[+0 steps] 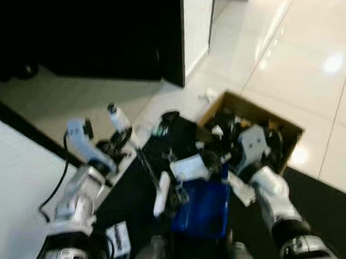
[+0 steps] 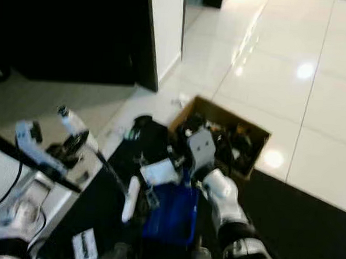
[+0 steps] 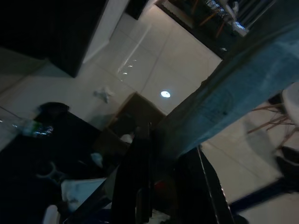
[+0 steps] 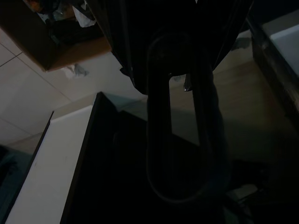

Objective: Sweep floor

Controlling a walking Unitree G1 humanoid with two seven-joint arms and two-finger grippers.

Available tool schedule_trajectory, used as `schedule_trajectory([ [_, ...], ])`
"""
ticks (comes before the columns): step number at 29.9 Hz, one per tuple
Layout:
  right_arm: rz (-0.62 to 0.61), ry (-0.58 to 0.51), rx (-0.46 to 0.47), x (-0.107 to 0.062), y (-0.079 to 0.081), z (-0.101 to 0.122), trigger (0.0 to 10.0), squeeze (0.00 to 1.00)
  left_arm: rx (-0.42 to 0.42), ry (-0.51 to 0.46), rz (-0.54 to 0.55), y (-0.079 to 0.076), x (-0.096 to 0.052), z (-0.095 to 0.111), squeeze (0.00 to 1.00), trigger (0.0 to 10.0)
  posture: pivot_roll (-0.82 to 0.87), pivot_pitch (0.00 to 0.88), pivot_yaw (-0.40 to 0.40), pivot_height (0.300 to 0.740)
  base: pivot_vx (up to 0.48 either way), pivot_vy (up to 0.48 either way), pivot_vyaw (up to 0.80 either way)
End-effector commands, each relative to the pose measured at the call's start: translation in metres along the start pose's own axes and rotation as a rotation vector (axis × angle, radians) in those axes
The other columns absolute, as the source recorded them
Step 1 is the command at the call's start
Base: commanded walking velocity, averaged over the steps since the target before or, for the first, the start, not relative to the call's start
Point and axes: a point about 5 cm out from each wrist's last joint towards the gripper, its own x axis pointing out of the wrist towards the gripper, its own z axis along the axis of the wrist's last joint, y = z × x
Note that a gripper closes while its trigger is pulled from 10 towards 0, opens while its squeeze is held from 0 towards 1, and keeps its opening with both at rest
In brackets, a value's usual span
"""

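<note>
**Both grippers over the mat, one scrap waiting past the box**

My left gripper [image 1: 115, 143] is hovering over the near-left edge of the black mat [image 1: 323, 195]. My right gripper [image 1: 233, 147] is reaching over the cardboard box [image 1: 291, 130]. The wrist views are too dark for me to tell whether either is apart, together or clamped on anything.

A blue dustpan [image 1: 202, 211] is lying on the mat between my arms. The box, full of dark rubbish, is sitting just ahead of it.

The white scrap [image 1: 208, 95] is lying on the pale floor tiles [image 1: 292, 60], just past the box's far-left corner. I am judging it ahead and between my arms, a little nearer the right, with the box in the way. It is crumpled and has no clear long axis.

A white tag [image 1: 118, 238] is showing dark marks I cannot read.
</note>
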Motion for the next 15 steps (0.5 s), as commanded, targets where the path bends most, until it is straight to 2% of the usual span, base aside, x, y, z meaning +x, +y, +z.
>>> schedule_trajectory([
  [1, 0.026, 0.088, 0.053, -0.008, 0.011, -0.019, 10.0, 0.0, -0.139, 0.019, -0.044, -0.016, -0.003, -0.017, 0.0, 10.0, 0.05, 0.42, 0.108, 0.74, 0.0, 0.0, 0.0],
  [5, 0.028, 0.086, 0.059, -0.007, 0.011, -0.019, 10.0, 0.0, -0.205, -0.013, -0.062, -0.033, -0.002, -0.014, 0.0, 10.0, 0.07, 0.411, 0.106, 0.74, 0.0, 0.0, 0.0],
  [6, 0.028, 0.086, 0.059, -0.007, 0.011, -0.019, 10.0, 0.0, -0.205, -0.013, -0.062, -0.033, -0.002, -0.014, 0.0, 10.0, 0.07, 0.411, 0.106, 0.74, 0.0, 0.0, 0.0],
  [8, 0.031, 0.087, 0.064, -0.006, 0.013, -0.019, 10.0, 0.0, -0.228, -0.018, -0.094, -0.048, 0.0, -0.012, 0.0, 10.0, 0.08, 0.402, 0.107, 0.74, 0.0, 0.0, 0.0],
  [9, 0.031, 0.087, 0.064, -0.006, 0.013, -0.019, 10.0, 0.0, -0.228, -0.018, -0.094, -0.048, 0.0, -0.012, 0.0, 10.0, 0.08, 0.402, 0.107, 0.74, 0.0, 0.0, 0.0],
  [11, 0.033, 0.086, 0.067, -0.005, 0.014, -0.019, 10.0, 0.0, -0.215, -0.014, -0.112, -0.058, 0.0, -0.007, 0.0, 10.0, 0.08, 0.396, 0.109, 0.74, 0.0, 0.0, 0.0],
  [15, 0.025, 0.071, 0.066, -0.004, 0.013, -0.017, 10.0, 0.0, -0.161, -0.016, -0.106, -0.057, -0.001, 0.005, 0.0, 10.0, 0.09, 0.384, 0.113, 0.74, 0.0, 0.0, 0.0],
])
